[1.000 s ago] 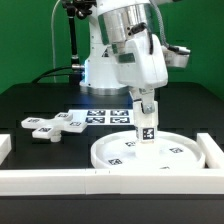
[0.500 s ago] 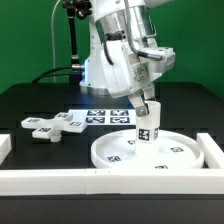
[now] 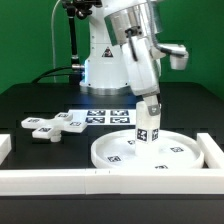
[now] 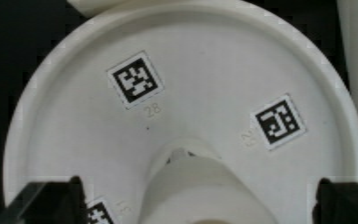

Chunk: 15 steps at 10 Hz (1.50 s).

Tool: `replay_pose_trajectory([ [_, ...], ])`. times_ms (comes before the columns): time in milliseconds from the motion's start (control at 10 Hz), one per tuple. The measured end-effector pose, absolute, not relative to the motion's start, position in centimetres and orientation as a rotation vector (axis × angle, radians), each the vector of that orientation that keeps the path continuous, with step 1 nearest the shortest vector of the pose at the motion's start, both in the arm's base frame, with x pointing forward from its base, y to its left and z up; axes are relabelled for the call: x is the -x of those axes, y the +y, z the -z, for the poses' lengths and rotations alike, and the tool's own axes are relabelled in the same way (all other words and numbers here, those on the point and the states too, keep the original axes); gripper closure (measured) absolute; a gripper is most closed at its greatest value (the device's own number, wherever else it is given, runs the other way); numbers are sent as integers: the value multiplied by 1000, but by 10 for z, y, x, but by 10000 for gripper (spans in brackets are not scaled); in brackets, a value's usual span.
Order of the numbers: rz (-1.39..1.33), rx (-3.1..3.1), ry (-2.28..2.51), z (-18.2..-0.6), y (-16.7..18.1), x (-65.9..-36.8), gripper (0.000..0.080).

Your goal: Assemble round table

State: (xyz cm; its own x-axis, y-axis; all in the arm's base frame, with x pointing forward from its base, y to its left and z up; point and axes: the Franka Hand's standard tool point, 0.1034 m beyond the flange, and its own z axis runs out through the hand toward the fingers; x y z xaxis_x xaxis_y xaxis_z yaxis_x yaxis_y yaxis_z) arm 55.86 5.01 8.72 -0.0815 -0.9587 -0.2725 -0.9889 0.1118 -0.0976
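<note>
Running along the front of the black counter (image 3: 30,100), nearest you in the exterior view, item one: long white rail bars (image 3: 60,180), with a further piece turning back at the exterior view's right.

Item two, just behind them: the large round disc (image 3: 170,155). It is white, rimmed and lying flat, with several small square tags on its face. Its edge sits near the rails at the front and at the right.

Item three: the leg (image 3: 146,128), a short white cylinder, upright over the middle of the disc, with a tag on its near side. Its lower end rests on the disc.

Item four: the fingers (image 4: 44,200), open around the leg's upper end. In the wrist view you see one dark finger on either side of the leg, with the disc and its tags spread beyond.

Item five: the cross-shaped foot (image 3: 55,125), propped on its short peg on the counter toward the exterior view's left, well apart from the disc, with tags on its arms.

Item six: the marker board (image 3: 100,117), lying flat between foot and leg.

Farthest back: the arm's white base (image 3: 105,68) and a green wall (image 3: 30,40).
</note>
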Motion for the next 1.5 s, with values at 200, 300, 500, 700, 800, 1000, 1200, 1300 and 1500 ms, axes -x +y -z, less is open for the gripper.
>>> replay_pose_trajectory([
  [200, -133, 2067, 1977, -87, 50, -559, 151],
  [300, -120, 2130, 1906, -87, 50, -559, 150],
  [500, -101, 2416, 1604, -86, 48, -556, 150],
  [700, -71, 2615, 1305, -91, 48, -560, 150],
  [800, -55, 2688, 1149, -92, 48, -561, 150],
  [1000, -38, 2745, 1004, -91, 47, -561, 150],
  [1200, -16, 2804, 819, -91, 47, -561, 150],
  [1300, -2, 2837, 698, -91, 47, -561, 150],
  [1500, 42, 2955, 259, -92, 43, -562, 150],
])
